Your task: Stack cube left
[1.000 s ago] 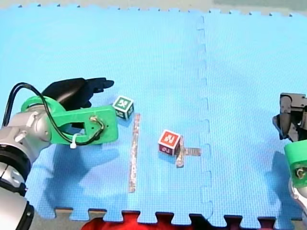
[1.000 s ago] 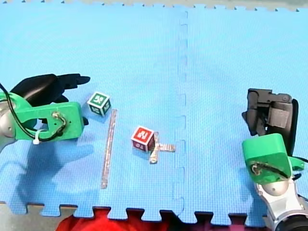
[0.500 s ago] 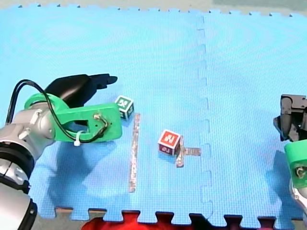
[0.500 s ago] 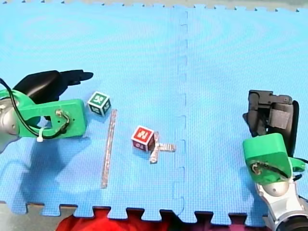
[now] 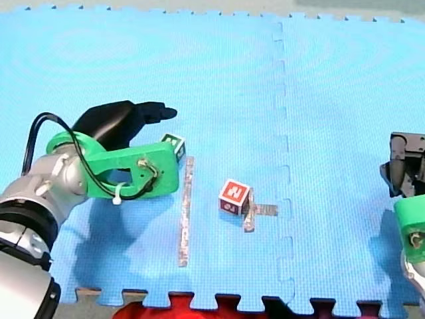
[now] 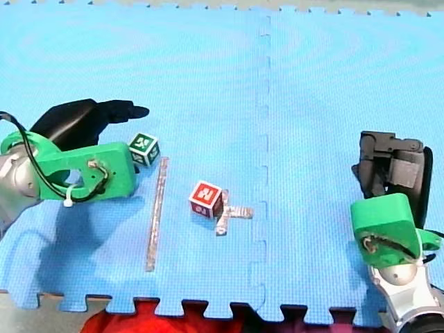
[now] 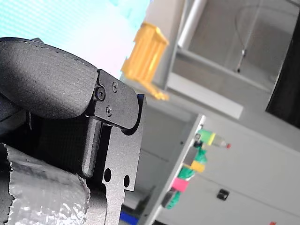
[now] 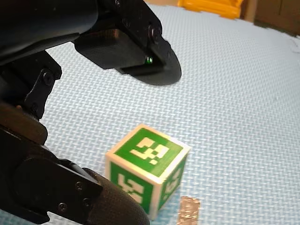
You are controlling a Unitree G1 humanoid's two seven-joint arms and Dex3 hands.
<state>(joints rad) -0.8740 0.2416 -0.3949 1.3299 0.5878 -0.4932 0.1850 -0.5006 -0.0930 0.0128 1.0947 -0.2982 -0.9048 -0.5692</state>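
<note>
- Presently, the blue foam mat [image 5: 332, 80] covers the whole work surface; both cubes stand on its left half.
- Left hand [image 6: 83, 121]: over the mat at the left, holding nothing, its black fingers extended and pointing right.
- Right hand [image 6: 388, 166]: at the near right edge, well apart from both cubes. Whether it is closed cannot be told.
- Long tape strip [image 5: 184, 211]: runs near-to-far on the mat between the two cubes. Short tape pieces [image 5: 255, 214] lie just right of the red cube.
- Red cube [image 5: 234, 197]: upright on the mat, right of and nearer than the green cube, untouched.
- Green cube [image 6: 143, 149]: upright on the mat, just right of the left hand and a little nearer than its fingertips. In the second wrist view it sits between two finger parts, with no contact visible.
- Judgement: the left hand is by far the nearer. The cube has no long axis, so the grasp likely depends on curling the fingers around it from the side.
</note>
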